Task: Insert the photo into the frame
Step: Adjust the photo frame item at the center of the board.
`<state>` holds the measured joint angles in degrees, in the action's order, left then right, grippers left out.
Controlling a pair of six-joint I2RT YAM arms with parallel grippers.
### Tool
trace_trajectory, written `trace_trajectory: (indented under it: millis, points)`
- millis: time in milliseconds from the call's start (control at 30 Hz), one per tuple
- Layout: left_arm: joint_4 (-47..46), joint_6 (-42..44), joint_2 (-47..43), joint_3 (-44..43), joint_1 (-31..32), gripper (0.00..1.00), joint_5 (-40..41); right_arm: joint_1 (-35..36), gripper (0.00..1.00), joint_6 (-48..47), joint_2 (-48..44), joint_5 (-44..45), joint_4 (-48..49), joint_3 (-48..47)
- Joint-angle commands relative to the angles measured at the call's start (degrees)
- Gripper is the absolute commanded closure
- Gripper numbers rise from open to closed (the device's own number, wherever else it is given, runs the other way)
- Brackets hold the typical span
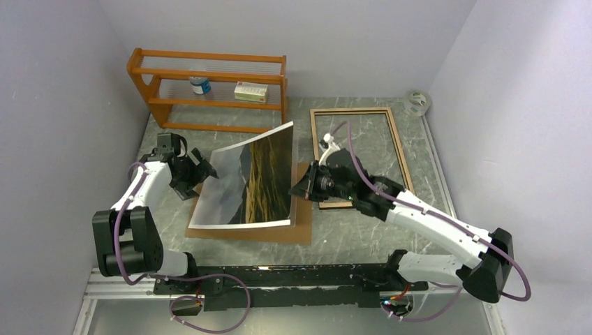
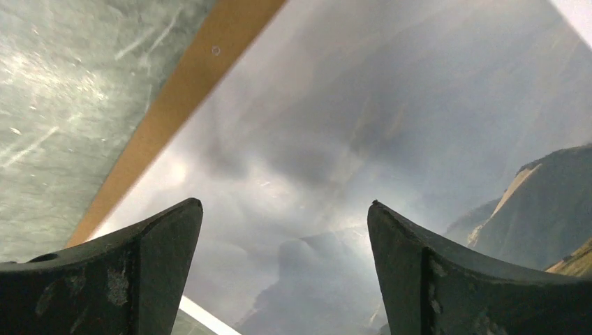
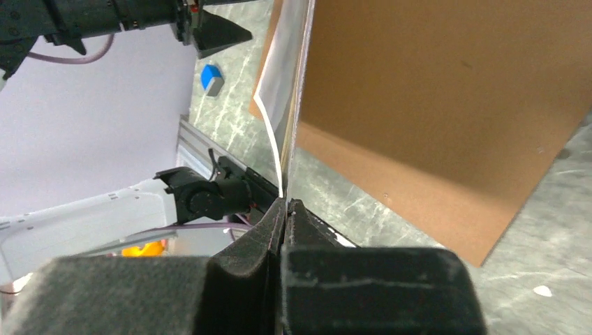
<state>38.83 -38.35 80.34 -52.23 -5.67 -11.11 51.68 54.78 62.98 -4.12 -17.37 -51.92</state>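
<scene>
Right end effector (image 3: 285, 204) pinches the photo (image 1: 244, 181) beside the frame (image 1: 349, 110)

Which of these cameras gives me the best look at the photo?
The top view: the whole photo shows there, bowed, its right edge held up by the right pincer. The left wrist view gives only a blurry close-up of its grey clouds and hills. The right wrist view sees just its thin edge, pinched.

Grey-green marbled table top (image 1: 363, 234) carries five items, among them a small blue-and-grey block. Orange-brown wooden shelf rack (image 1: 209, 73) stands at far left. Flat brown rectangular backing board (image 1: 279, 232) lies near centre. Thin rectangular wood-coloured picture frame (image 1: 349, 110) lies flat just right of it. Clear tape roll (image 1: 417, 102) sits in far-right corner.
</scene>
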Motion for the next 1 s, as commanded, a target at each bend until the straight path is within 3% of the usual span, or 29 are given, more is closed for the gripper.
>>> trace_trajectory:
  millis: [0,300,600,767,900,967]
  points:
    - [1.75,2.93,-3.68,-3.37,-0.61,0.06,1.72,-2.21,1.0,-11.66,3.39,-0.04,-23.15,-12.73]
    - [-4.15,1.78,-3.49,-0.78,-0.67,0.06,-0.36,-13.12,1.0,-22.69,3.53,-6.12,-35.14,-26.31]
    - [-9.16,1.46,-0.31,-0.79,-0.66,0.06,-2.29,-14.89,1.0,-24.33,5.32,-22.2,-29.46,-30.93]
    - [-10.87,0.65,2.83,0.53,-0.69,0.06,-0.89,-19.86,1.0,-25.64,8.11,-9.38,-35.69,-30.16]
    - [-11.44,-0.25,4.32,1.37,-0.72,0.06,0.17,-22.5,1.0,-27.45,8.17,-13.54,-33.31,-29.58]
    - [-11.88,-0.27,4.83,1.75,-0.68,0.06,0.37,-22.77,1.0,-27.72,8.45,-8.9,-34.48,-32.31]
